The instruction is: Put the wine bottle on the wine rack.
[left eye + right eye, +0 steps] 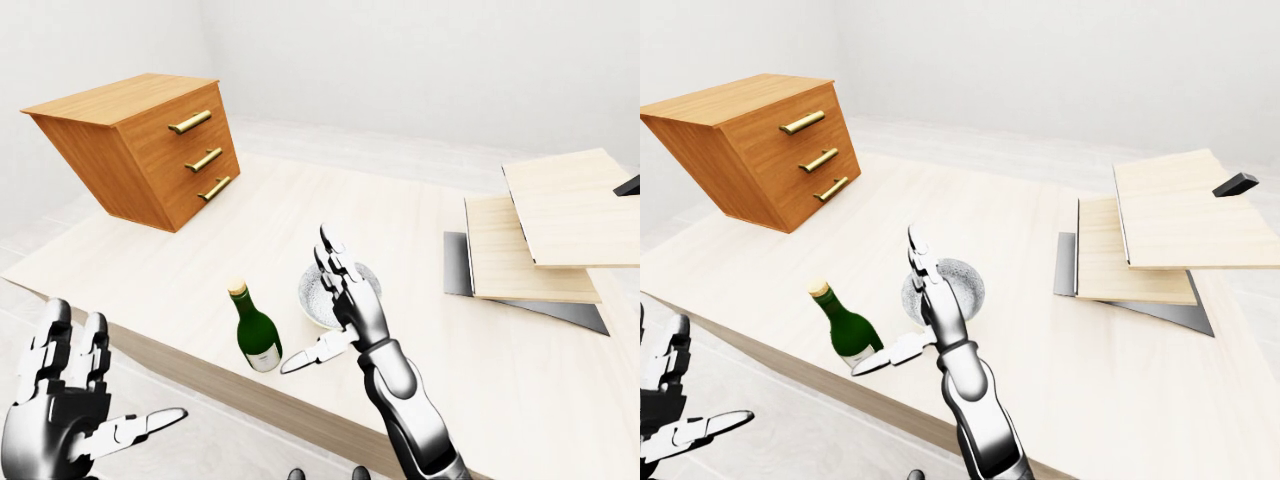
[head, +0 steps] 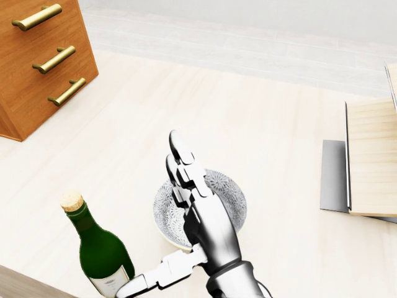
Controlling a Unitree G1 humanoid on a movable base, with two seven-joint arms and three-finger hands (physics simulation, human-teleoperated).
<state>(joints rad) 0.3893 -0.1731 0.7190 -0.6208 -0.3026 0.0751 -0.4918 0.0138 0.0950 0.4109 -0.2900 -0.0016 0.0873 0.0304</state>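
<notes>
A green wine bottle (image 2: 102, 251) with a cork and a white label stands upright on the pale wooden table (image 2: 260, 112), at the lower left of the head view. My right hand (image 2: 155, 217) is open just to the right of it, fingers pointing up and thumb stretched toward the bottle's base, apart from the glass. It partly covers a patterned bowl (image 2: 228, 200). My left hand (image 1: 115, 365) hangs open below the table's near edge at the bottom left of the left-eye view. Light wooden boards on a grey plate (image 1: 530, 235) lie at the right; I cannot tell if they are the rack.
A brown chest of drawers (image 1: 150, 140) with three brass handles sits tilted at the table's upper left. The table's near edge (image 1: 200, 365) runs diagonally below the bottle. A small dark block (image 1: 1236, 184) rests on the top board at the right.
</notes>
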